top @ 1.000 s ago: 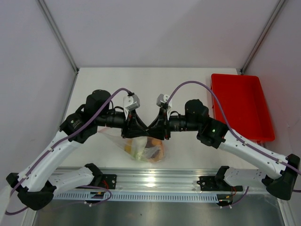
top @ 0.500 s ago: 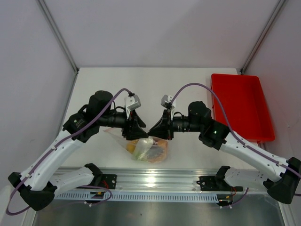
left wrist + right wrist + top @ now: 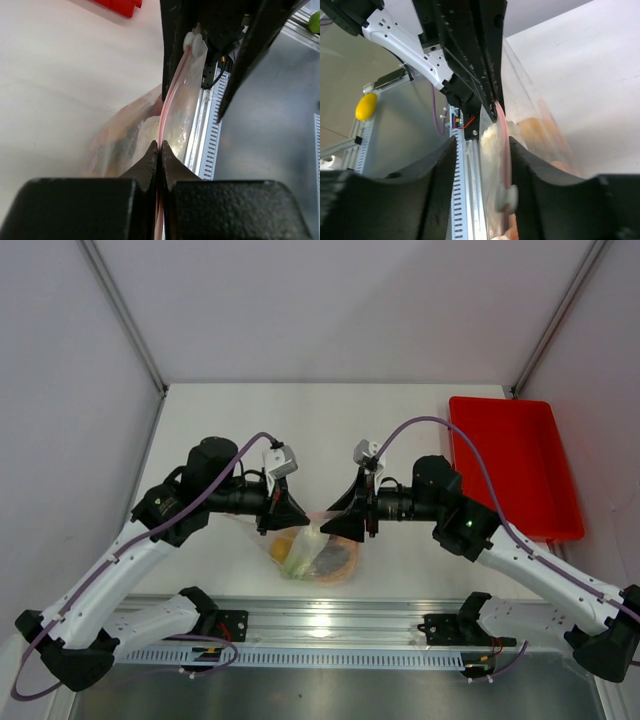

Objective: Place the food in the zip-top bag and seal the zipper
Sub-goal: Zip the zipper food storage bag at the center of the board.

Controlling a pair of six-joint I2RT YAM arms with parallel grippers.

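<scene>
Both arms are drawing apart along the zipper [image 3: 167,100]: the left end effector [image 3: 158,145] is clamping it, the right end effector [image 3: 482,142] is straddling it, fingers apart. Food [image 3: 325,558] is lying inside the zip-top bag [image 3: 250,530] at the bench [image 3: 300,420] edge; sealing is probably unfinished.

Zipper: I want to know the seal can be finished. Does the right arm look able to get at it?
Probably yes: the right end effector straddles the zipper, fingers apart, with nothing between them and it; the left end effector pinches it farther along.
</scene>
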